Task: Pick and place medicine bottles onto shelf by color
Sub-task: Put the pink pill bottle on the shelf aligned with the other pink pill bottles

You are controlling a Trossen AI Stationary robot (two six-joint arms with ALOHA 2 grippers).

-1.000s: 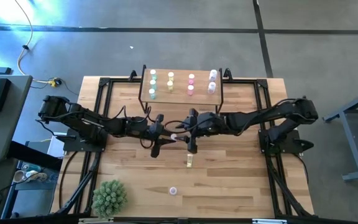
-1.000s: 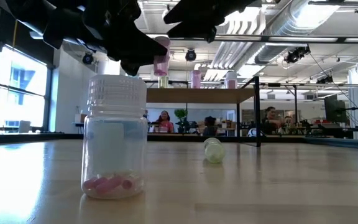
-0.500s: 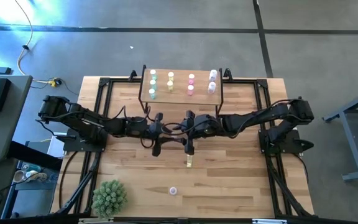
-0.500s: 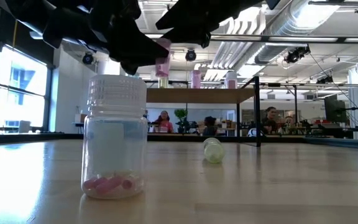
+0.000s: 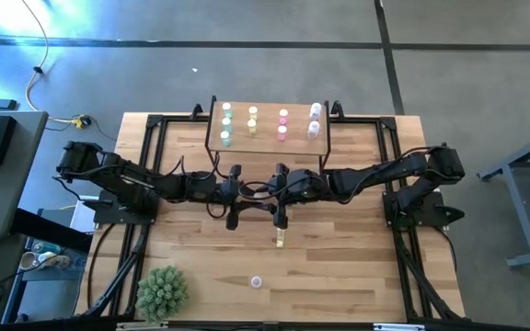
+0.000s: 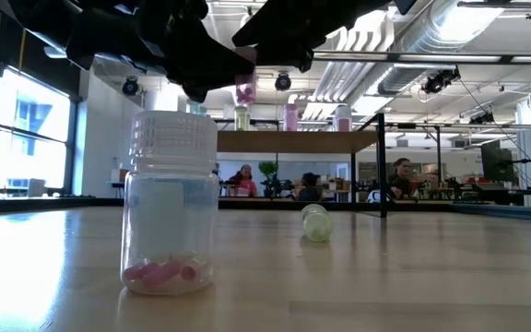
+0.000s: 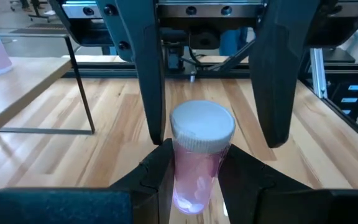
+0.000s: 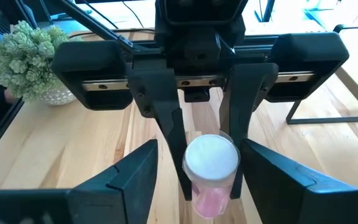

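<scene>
Here, a pink bottle (image 7: pixel 199 155) is held above the middle of the table (image 5: pixel 357 267), clamped between the narrowly parted fingers of the left gripper (image 5: pixel 234 204). The right gripper (image 5: pixel 280 208) faces it, its fingers (image 8: pixel 126 177) spread wide on either side of the white cap, nothing gripped. A handover appears to be in progress. If the left jaws are released before the right ones are closed, the bottle would be dropped; a skewed grip could also tip it. Further out, one bottle (image 5: pixel 281 240) lies on the table and another (image 5: pixel 257 281) stands nearer the front. The shelf (image 5: pixel 267 141) already carries sorted bottles.
</scene>
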